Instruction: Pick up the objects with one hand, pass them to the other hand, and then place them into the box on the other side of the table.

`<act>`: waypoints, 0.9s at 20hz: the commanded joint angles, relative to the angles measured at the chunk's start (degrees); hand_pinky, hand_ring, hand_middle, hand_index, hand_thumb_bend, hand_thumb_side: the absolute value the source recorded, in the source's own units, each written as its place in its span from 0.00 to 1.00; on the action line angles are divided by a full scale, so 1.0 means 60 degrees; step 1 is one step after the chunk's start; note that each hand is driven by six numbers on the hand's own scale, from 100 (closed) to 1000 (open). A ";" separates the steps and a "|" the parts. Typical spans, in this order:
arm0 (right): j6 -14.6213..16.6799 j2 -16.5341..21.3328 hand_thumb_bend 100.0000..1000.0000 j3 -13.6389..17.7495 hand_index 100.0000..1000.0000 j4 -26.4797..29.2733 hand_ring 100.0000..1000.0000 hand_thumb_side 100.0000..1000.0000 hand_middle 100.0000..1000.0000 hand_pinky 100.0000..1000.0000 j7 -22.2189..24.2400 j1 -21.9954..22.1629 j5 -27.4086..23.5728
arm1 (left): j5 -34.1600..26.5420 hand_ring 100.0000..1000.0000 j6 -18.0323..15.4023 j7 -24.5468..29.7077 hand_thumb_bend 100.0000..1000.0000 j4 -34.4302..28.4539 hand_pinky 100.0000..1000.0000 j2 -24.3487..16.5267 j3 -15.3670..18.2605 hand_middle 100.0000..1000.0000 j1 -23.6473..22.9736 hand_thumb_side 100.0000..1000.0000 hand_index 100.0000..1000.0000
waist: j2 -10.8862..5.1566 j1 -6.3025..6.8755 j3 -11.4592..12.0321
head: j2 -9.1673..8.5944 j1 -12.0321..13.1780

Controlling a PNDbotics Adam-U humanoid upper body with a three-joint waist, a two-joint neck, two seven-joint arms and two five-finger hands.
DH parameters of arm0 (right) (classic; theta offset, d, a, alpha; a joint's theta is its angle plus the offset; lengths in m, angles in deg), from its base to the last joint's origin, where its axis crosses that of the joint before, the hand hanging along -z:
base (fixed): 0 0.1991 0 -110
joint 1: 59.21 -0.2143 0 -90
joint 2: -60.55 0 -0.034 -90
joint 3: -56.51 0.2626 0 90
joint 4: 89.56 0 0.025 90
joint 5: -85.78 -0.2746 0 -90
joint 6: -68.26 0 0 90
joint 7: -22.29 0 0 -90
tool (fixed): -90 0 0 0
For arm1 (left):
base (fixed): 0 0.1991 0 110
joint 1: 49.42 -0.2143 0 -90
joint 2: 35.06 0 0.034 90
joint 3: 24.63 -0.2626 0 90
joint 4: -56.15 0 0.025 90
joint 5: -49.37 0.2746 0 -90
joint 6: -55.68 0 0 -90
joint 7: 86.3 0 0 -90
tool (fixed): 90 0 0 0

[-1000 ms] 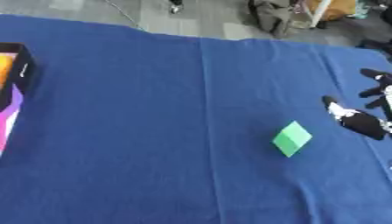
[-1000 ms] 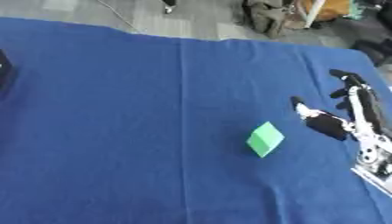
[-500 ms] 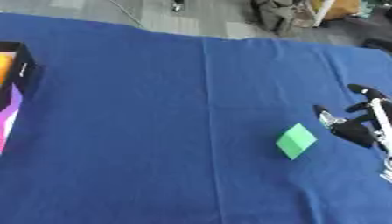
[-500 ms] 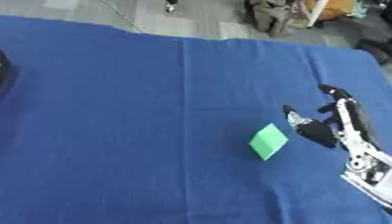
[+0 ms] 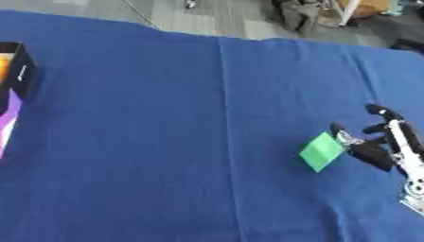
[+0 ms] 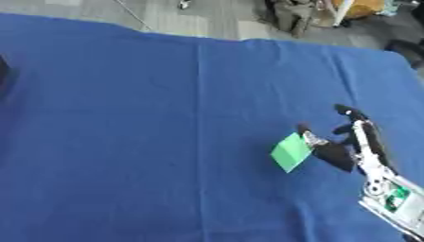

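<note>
So over at the far left edge of the left eye view there's the box (image 5: 15, 80), black on the outside with orange and purple showing on it, only partly in the shot. It sits on the tabletop (image 5: 165, 142), which is covered edge to edge in a blue cloth with a faint crease running down the middle.

Moving right, there's a long stretch of plain blue and then the green block (image 5: 321, 151), a small flat-faced thing sitting tilted like a diamond on the cloth, well apart from the box, right-of-center and a bit toward the near side.

Just beside it on the right is the right robot hand (image 6: 344, 142), coming in from the lower right corner with its silver forearm trailing behind. The fingers are spread out and relaxed, not curled around anything. One dark fingertip (image 5: 337, 128) is right up against the block's upper right edge; can't really tell if it's actually touching or just a hair away. The other fingers point left, toward the block's side. The block itself is flat on the cloth, not lifted.

The left robot hand doesn't show in either view.
</note>
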 commanded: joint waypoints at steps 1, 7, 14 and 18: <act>-0.0013 0.0146 0.36 0.0013 0.91 0.0090 0.67 0.47 0.86 0.55 -0.0081 0.0006 -0.0060 | 0.0030 1.00 0.0029 -0.0002 0.00 -0.0171 1.00 -0.0099 0.0085 0.68 0.0128 0.66 0.85 | -0.0128 0.0065 -0.0019 | -0.0105 -0.0014; 0.0250 -0.0030 0.35 -0.0144 0.91 0.0090 0.67 0.49 0.87 0.55 0.0148 0.0088 -0.0126 | 0.0024 1.00 0.0005 0.0019 0.00 -0.0171 1.00 -0.0081 0.0086 0.67 0.0158 0.66 0.84 | -0.0072 0.0109 -0.0040 | -0.0147 -0.0040; 0.0786 0.0140 0.26 0.0182 0.92 0.0090 0.63 0.66 0.86 0.50 0.0227 -0.0186 -0.0458 | 0.0091 1.00 0.0040 0.0067 0.00 -0.0171 1.00 -0.0086 0.0063 0.67 0.0097 0.66 0.84 | -0.0084 0.0153 -0.0148 | -0.0044 -0.0025; 0.1372 0.0084 0.29 0.0020 0.91 0.0090 0.63 0.62 0.86 0.51 0.0393 0.0022 -0.0656 | 0.0108 1.00 0.0047 0.0092 0.00 -0.0171 1.00 -0.0065 0.0053 0.67 0.0109 0.66 0.84 | -0.0061 0.0154 -0.0129 | -0.0083 -0.0050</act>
